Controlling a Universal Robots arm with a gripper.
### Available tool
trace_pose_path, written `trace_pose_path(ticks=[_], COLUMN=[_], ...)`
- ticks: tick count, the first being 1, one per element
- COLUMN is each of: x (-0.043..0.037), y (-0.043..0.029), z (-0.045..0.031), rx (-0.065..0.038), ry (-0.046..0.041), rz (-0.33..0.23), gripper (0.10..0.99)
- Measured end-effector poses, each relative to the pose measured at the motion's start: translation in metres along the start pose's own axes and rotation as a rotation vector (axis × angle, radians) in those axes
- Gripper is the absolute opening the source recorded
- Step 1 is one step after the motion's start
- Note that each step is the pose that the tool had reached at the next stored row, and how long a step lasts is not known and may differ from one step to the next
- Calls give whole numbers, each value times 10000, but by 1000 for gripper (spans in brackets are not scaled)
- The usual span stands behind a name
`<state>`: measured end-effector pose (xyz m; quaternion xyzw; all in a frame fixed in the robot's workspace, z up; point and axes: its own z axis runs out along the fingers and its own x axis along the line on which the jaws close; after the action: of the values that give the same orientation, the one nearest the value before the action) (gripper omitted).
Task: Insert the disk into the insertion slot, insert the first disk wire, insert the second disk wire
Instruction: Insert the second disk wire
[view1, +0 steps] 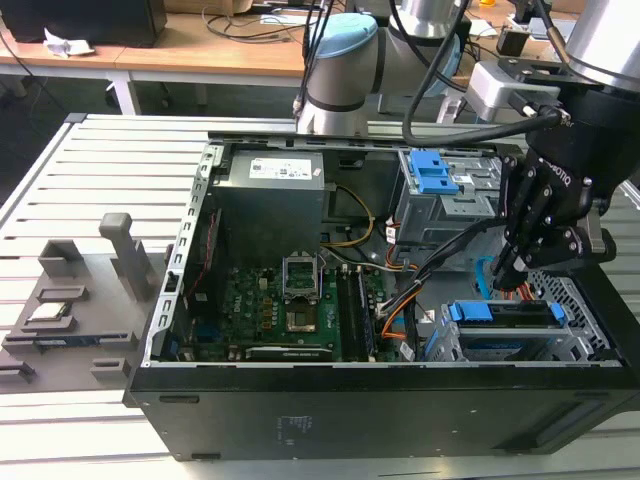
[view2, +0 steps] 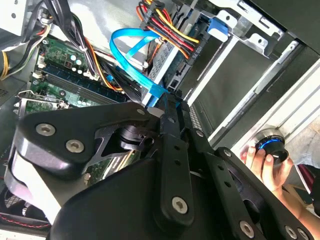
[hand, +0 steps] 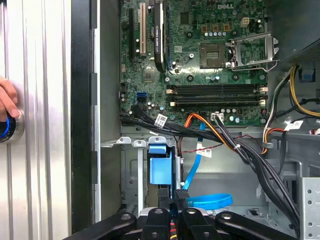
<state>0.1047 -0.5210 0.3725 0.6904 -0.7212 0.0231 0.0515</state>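
Sitting already inside the metal slot (view1: 575, 345), the disk (view1: 505, 312) is judged done, while a blue wire (hand: 210, 201) is pinched at its plug by the nearly shut gripper (view1: 497, 280) just above the disk, so plugging is judged unfinished.

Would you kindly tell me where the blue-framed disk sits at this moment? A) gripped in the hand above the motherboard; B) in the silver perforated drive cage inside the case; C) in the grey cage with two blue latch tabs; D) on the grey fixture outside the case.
B: in the exterior view the disk lies seated in the silver drive cage, with the hand close above it.
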Motion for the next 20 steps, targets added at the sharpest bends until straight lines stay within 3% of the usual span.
trace_pose_path(ticks=[13,20], x=[36,25], y=[-3,-52], z=[34,127], rx=[2,1], ry=[59,62], rz=[2,2], gripper=[161,161])
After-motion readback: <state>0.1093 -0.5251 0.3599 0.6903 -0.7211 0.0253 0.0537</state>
